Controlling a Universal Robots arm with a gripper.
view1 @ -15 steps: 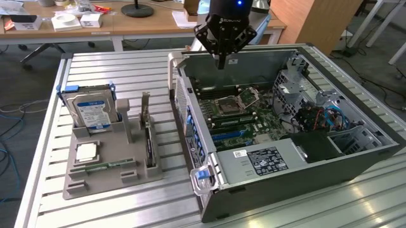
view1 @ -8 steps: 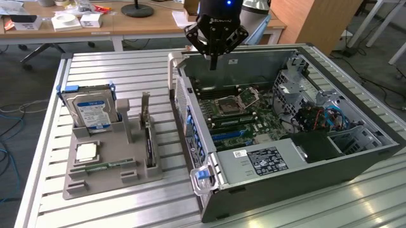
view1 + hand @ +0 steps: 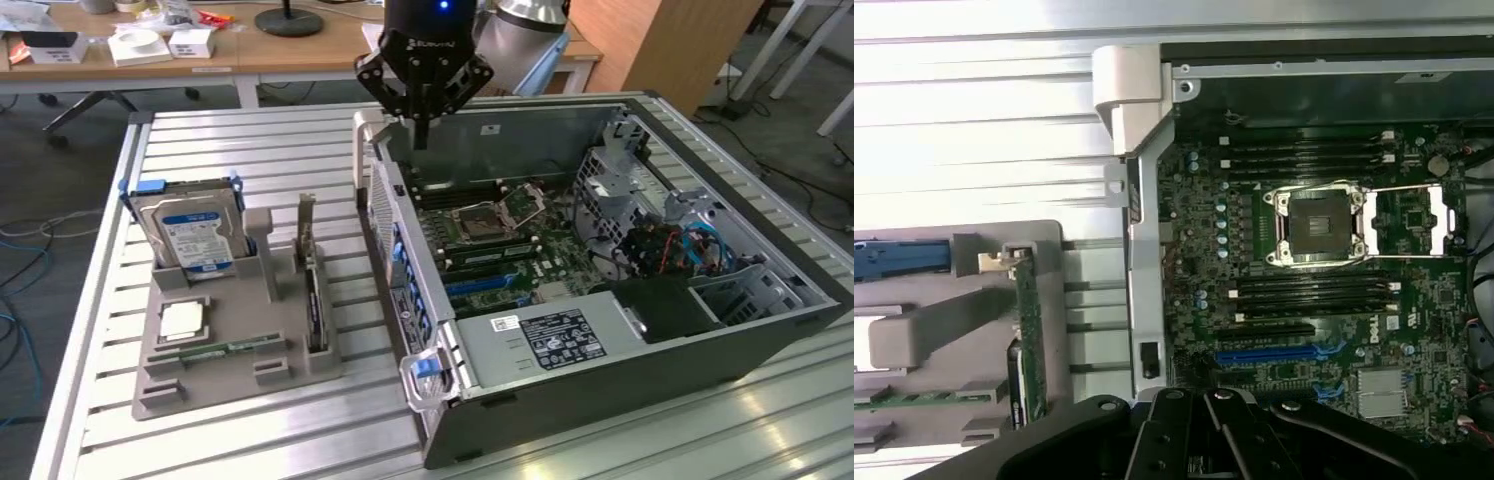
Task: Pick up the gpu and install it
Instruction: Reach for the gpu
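The gpu (image 3: 315, 300) stands on edge in a slot of the grey holder (image 3: 234, 380), on the exterior view's left of the open computer case (image 3: 601, 340). From above it appears as a thin greenish-brown strip (image 3: 1031, 335) with its metal bracket at one end. My gripper (image 3: 420, 135) hangs above the case's far corner, over the motherboard's edge, well apart from the gpu. Its black fingers (image 3: 1209, 440) are shut together with nothing between them. A blue expansion slot (image 3: 1274, 354) lies on the motherboard.
A silver hard drive (image 3: 198, 235) with a blue-white label stands upright in the holder's back. A slim green memory stick (image 3: 220, 350) and a white square part (image 3: 183, 320) lie in the holder. Everything rests on a slatted metal table (image 3: 240, 140). Desks stand behind.
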